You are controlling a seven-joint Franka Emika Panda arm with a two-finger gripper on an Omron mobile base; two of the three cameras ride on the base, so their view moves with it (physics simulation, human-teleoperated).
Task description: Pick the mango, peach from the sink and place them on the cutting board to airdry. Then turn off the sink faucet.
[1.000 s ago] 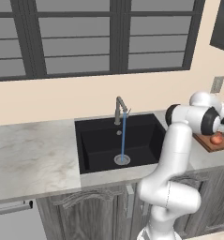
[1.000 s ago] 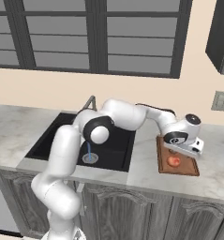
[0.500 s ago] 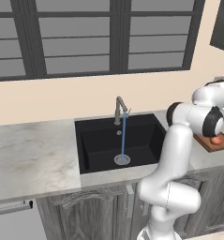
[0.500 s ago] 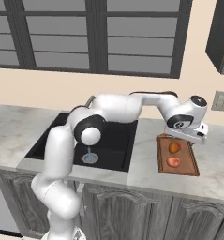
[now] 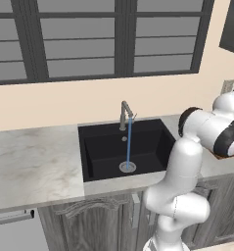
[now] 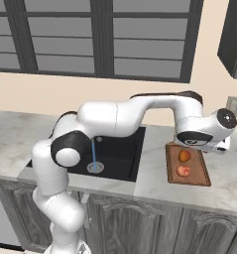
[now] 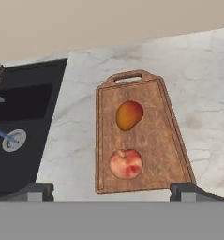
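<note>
The mango (image 7: 129, 115) and the peach (image 7: 126, 164) lie apart on the reddish-brown cutting board (image 7: 165, 140), the mango nearer its handle. My gripper (image 7: 111, 191) hangs open above the board's near end, its fingertips (image 7: 36, 190) wide apart and holding nothing. In the right base view the mango (image 6: 184, 156) and peach (image 6: 183, 171) rest on the cutting board (image 6: 199, 173), just below my raised hand. The black sink (image 5: 104, 147) holds no fruit. Water runs from the sink faucet (image 5: 124, 113) down to the drain (image 5: 127, 167).
Pale marble counter (image 6: 11, 144) runs on both sides of the sink. My arm arches over the sink's right side and hides the faucet in the right base view. A wall outlet (image 6: 232, 105) and a dark upper cabinet (image 6: 234, 34) sit behind the board.
My gripper has opened and lifted off the cutting board, leaving the mango lying beside the peach. The hand now hangs higher over the board.
</note>
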